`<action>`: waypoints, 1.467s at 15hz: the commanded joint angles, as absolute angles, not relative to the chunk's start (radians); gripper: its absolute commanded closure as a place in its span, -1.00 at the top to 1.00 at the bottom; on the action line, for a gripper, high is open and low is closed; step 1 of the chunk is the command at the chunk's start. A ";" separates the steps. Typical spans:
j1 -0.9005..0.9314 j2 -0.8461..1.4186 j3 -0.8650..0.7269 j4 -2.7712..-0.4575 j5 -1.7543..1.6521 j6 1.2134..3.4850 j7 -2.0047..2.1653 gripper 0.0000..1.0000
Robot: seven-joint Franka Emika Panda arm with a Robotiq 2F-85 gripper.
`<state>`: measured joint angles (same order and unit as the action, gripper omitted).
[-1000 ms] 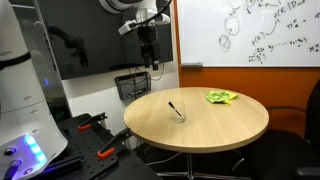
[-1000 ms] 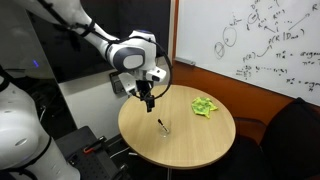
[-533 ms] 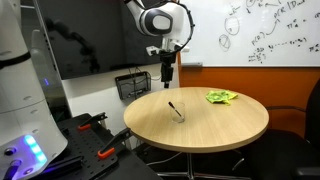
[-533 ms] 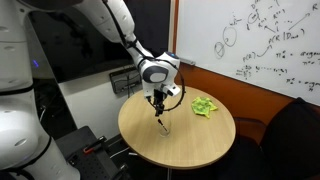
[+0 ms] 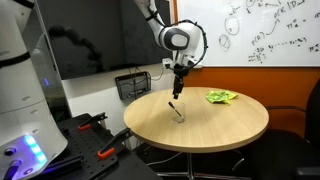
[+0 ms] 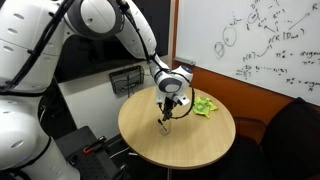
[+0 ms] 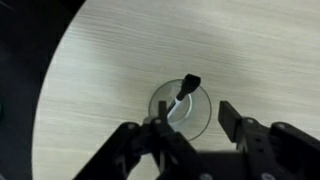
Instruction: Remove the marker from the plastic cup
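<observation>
A clear plastic cup [image 7: 181, 110] stands on the round wooden table [image 5: 215, 125] with a black-capped marker [image 7: 186, 88] leaning in it. The cup and marker also show in both exterior views [image 5: 179, 113] [image 6: 165, 124]. My gripper [image 7: 190, 122] is open and hangs straight above the cup, its left finger overlapping the cup and its right finger just outside the rim in the wrist view. In both exterior views the gripper [image 5: 178, 92] [image 6: 167, 108] is a little above the marker's top, not touching it.
A crumpled green cloth [image 5: 221, 97] [image 6: 205, 105] lies at the table's far side. A black wire basket [image 5: 133, 84] stands beside the table near a dark screen. A whiteboard [image 5: 260, 30] hangs behind. Red-handled tools [image 5: 95, 123] lie on a low dark surface.
The arm has swung from beside the table to over its middle and come down, so the open gripper now hangs right above the cup and marker.
</observation>
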<state>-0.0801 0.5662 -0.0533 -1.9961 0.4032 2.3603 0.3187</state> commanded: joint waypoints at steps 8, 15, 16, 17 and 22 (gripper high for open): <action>-0.100 0.685 -0.048 -1.885 0.435 2.276 0.366 -0.24; -0.107 0.740 -0.039 -1.855 0.455 2.277 0.364 -0.43; -0.110 0.746 -0.036 -1.849 0.464 2.275 0.364 -0.51; -0.109 0.751 -0.036 -1.844 0.469 2.276 0.365 -0.44; -0.112 0.776 -0.037 -1.815 0.481 2.236 0.369 -0.44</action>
